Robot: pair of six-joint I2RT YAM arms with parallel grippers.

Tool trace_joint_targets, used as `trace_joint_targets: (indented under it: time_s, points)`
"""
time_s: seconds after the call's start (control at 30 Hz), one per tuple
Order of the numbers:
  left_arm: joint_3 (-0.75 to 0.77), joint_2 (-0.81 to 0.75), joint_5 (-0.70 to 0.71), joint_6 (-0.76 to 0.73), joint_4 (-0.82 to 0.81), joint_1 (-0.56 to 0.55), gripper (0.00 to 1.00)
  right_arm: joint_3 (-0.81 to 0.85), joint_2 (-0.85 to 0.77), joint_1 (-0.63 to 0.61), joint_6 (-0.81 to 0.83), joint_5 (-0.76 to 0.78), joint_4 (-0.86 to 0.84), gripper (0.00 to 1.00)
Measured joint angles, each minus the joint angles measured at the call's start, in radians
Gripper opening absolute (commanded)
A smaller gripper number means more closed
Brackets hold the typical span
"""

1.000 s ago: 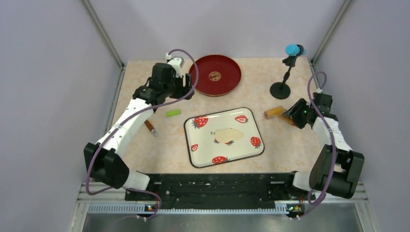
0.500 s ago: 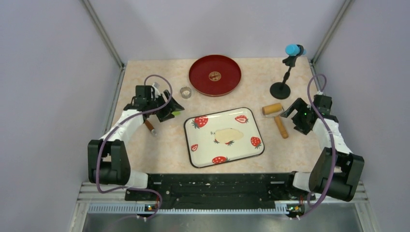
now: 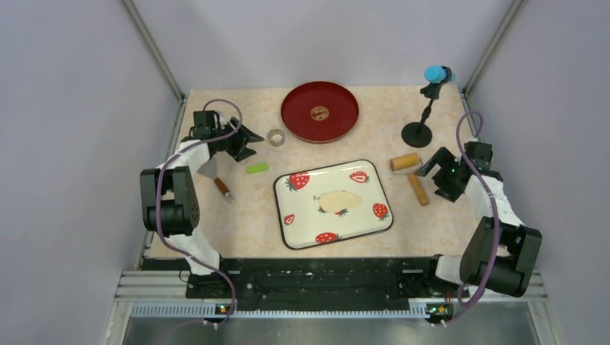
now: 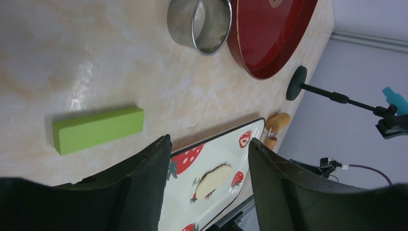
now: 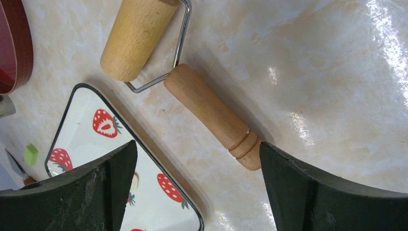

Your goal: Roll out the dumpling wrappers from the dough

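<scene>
The dough is a thin flat cream oval lying in the middle of the strawberry tray; it also shows in the left wrist view as the dough. The dumpling wrappers are out of view. The wooden roller lies on the table right of the tray, its handle pointing toward the front; my right gripper stands open and empty just beside the handle's end. My left gripper is open and empty at the back left, close to the small metal ring.
A red round plate sits at the back centre, touching nothing but close to the ring. A green block and a scraper lie left of the tray. A black stand with a blue top stands behind the roller.
My right gripper has opened and let go of the roller handle; the roller now lies on the table. My left arm has swung away from the ring, uncovering it, and pulled back left.
</scene>
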State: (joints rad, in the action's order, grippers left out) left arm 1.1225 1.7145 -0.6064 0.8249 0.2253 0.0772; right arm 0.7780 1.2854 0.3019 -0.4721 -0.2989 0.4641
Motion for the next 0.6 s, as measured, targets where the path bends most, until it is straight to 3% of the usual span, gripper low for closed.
trace_joint_targets:
  time_s: [0.2, 0.6]
  points:
    - [0.185, 0.148, 0.032, 0.016, 0.027, 0.000, 0.54, 0.002, 0.031, -0.018, 0.000, -0.018, 0.002, 0.94]
    - [0.432, 0.381, 0.128, 0.010, 0.138, -0.045, 0.51, 0.035, 0.112, -0.024, 0.012, -0.042, 0.016, 0.93]
